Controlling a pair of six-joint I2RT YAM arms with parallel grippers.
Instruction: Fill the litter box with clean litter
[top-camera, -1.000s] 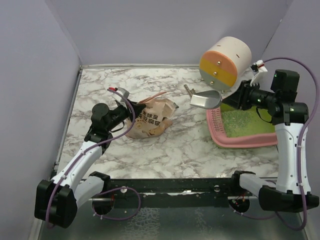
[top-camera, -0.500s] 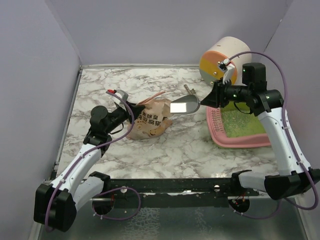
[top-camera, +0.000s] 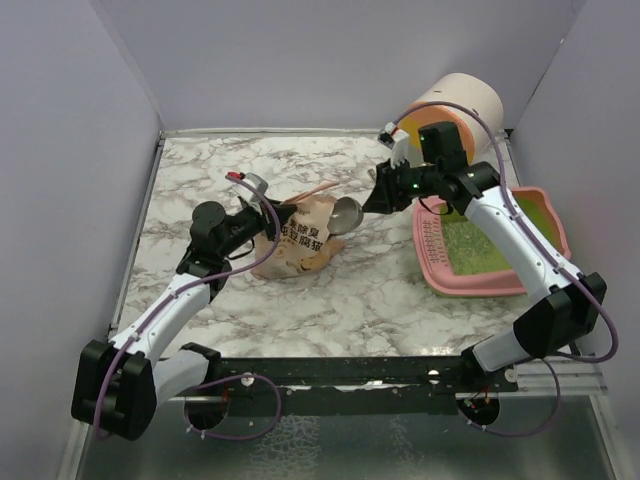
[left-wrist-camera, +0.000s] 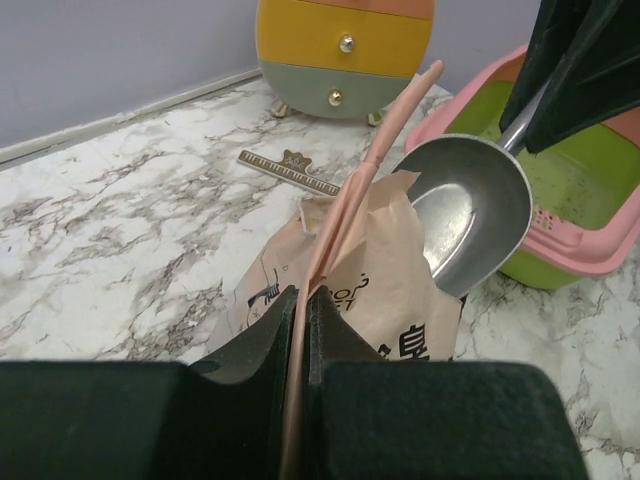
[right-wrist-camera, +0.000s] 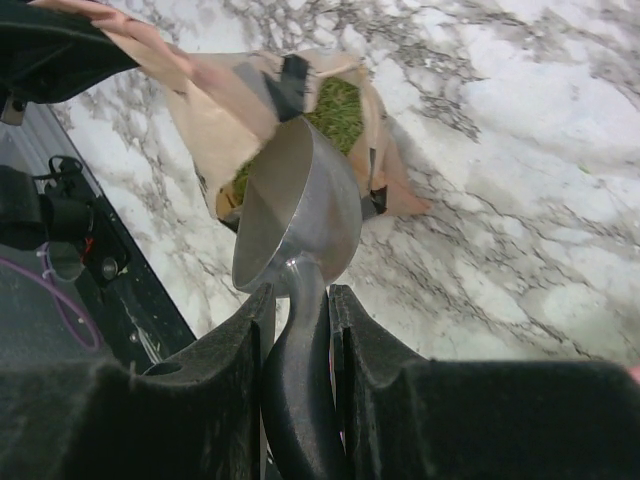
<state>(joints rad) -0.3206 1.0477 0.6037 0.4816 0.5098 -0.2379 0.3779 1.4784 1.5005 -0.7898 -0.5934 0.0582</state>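
Observation:
The pink litter box (top-camera: 470, 286) with a lime-green inside sits at the right, with a thin layer of greenish clean litter (top-camera: 476, 246) in it. Its rim also shows in the left wrist view (left-wrist-camera: 585, 252). A tan paper bag (top-camera: 300, 240) lies mid-table. My left gripper (top-camera: 266, 214) is shut on the bag's pink strip (left-wrist-camera: 372, 168) and holds the mouth open. My right gripper (top-camera: 386, 194) is shut on the handle of the silver scoop (top-camera: 347, 213). The scoop's bowl (right-wrist-camera: 300, 205) is at the bag's mouth, over greenish litter inside the bag (right-wrist-camera: 336, 108).
A round cream drum (top-camera: 452, 112) with orange, yellow and grey bands stands at the back right, behind the litter box. A small ruler-like strip (left-wrist-camera: 290, 172) lies on the marble between bag and drum. Purple walls close in the table.
My right arm has swung left from over the litter box to the bag, carrying the scoop; its bowl is now at the bag's mouth. The left gripper has held the strip throughout.

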